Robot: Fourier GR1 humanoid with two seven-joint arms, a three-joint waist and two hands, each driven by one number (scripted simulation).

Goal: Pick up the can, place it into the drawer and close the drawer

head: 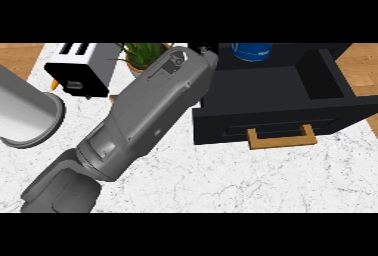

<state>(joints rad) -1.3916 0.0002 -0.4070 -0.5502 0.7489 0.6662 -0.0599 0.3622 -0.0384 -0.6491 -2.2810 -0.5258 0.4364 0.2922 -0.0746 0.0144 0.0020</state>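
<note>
Head view: my left hand [202, 48] is beside the blue can [252, 51] at the far end of the open drawer [221, 122]; whether it grips, I cannot tell. I would check that the can sits inside before pushing the handle [280, 138].

Blue can [252, 51], open black drawer [280, 87], toaster [77, 67]

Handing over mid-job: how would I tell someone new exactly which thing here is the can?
Find the black drawer with the wooden handle, open on the right of the marble counter. Above its far edge, by the view's top, is the can. It is the only blue thing; the plant and toaster to its left are green and white.
</note>
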